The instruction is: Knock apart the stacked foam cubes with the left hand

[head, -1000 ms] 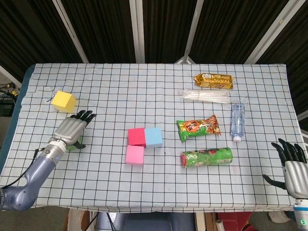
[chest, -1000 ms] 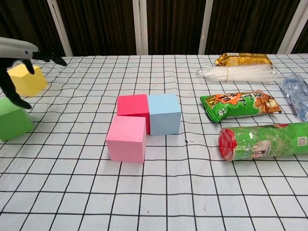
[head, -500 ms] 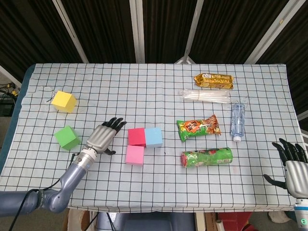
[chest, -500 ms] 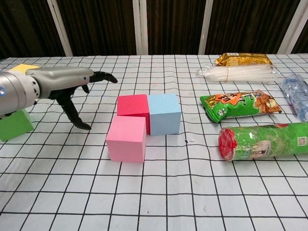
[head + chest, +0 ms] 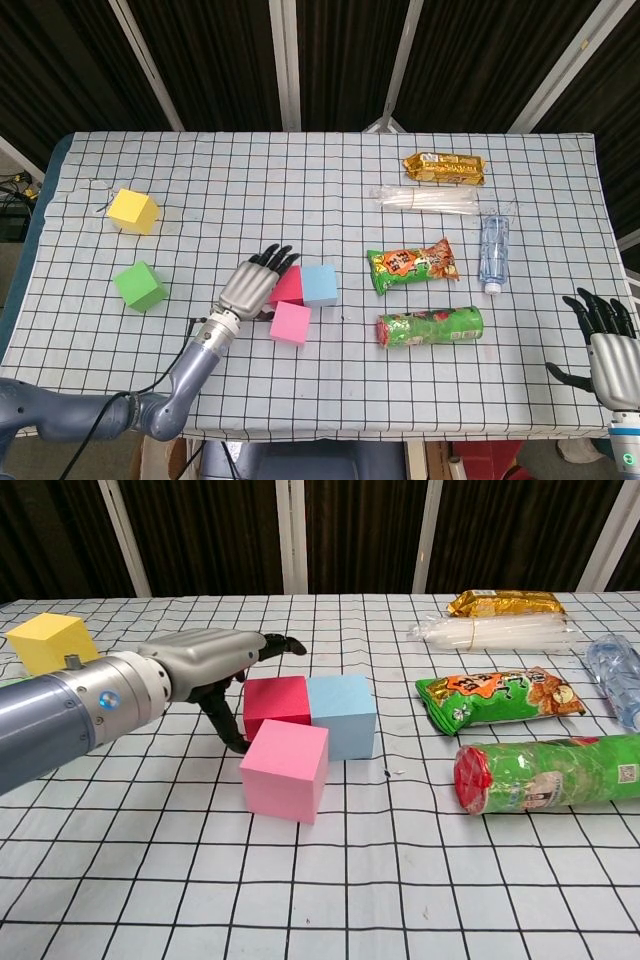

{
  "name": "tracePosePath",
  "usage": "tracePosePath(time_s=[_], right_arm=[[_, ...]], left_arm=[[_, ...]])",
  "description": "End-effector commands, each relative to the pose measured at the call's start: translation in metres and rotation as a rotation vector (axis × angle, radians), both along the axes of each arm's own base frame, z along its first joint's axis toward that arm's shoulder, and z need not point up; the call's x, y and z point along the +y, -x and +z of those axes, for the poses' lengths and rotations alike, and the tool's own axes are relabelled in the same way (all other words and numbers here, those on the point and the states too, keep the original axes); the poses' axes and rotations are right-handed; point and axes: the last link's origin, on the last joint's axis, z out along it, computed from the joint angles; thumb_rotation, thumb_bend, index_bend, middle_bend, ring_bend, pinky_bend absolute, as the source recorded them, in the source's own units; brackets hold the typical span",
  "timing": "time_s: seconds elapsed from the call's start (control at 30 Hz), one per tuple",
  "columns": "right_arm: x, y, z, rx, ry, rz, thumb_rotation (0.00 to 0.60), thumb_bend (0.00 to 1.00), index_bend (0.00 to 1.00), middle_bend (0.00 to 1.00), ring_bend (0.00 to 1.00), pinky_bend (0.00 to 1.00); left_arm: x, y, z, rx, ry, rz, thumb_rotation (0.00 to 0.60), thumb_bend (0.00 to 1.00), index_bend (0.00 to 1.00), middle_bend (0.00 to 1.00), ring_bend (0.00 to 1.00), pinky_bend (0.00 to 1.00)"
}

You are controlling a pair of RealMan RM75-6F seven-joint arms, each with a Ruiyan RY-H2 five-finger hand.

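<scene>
Three foam cubes sit together mid-table: a red cube [image 5: 291, 284] [image 5: 277, 701], a light blue cube [image 5: 320, 284] [image 5: 342, 715] touching its right side, and a pink cube [image 5: 290, 323] [image 5: 286, 770] in front, turned askew. My left hand [image 5: 254, 285] [image 5: 205, 660] is open at the red cube's left side, fingers reaching over its top edge and the thumb down by the pink cube's left corner. My right hand [image 5: 605, 340] hangs open over the table's front right corner, holding nothing; only the head view shows it.
A yellow cube [image 5: 133, 210] [image 5: 48, 640] and a green cube [image 5: 139, 286] lie at the left. To the right are a green snack bag [image 5: 412, 265] [image 5: 500, 698], a green canister [image 5: 430, 326] [image 5: 550, 773], a water bottle [image 5: 493, 252], a clear packet [image 5: 425, 200] and a gold packet [image 5: 444, 167].
My left hand has swept right from beside the green cube to the cube group. The pink cube has shifted right and turned. The right hand has stayed put.
</scene>
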Motion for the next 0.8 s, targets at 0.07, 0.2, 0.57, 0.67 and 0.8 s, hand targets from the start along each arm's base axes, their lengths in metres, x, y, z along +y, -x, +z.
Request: tracePosePath(time_s=[0.07, 0.2, 0.57, 0.67, 0.8], right_arm=[[0.000, 0.000, 0.000, 0.000, -0.001, 0.000, 0.600, 0.06, 0.17, 0.09, 0.11, 0.00], [0.000, 0.000, 0.000, -0.001, -0.003, 0.000, 0.600, 0.06, 0.17, 0.09, 0.11, 0.00], [0.001, -0.001, 0.000, -0.014, -0.012, 0.004, 0.600, 0.06, 0.17, 0.09, 0.11, 0.00], [0.001, 0.000, 0.001, -0.017, -0.007, 0.003, 0.600, 0.06, 0.17, 0.09, 0.12, 0.00], [0.001, 0.000, 0.002, -0.019, -0.006, 0.003, 0.600, 0.06, 0.17, 0.09, 0.12, 0.00]], left_arm=[[0.001, -0.008, -0.004, -0.001, -0.020, -0.013, 0.600, 0.00, 0.05, 0.07, 0.04, 0.26], [0.001, -0.011, -0.007, 0.011, -0.043, -0.026, 0.600, 0.02, 0.06, 0.14, 0.10, 0.30], [0.004, -0.006, -0.017, 0.072, -0.064, -0.009, 0.600, 0.21, 0.19, 0.33, 0.29, 0.39], [0.005, -0.006, -0.019, 0.082, -0.068, -0.011, 0.600, 0.28, 0.26, 0.43, 0.37, 0.45], [0.006, -0.007, -0.017, 0.088, -0.091, -0.031, 0.600, 0.38, 0.34, 0.50, 0.43, 0.49]])
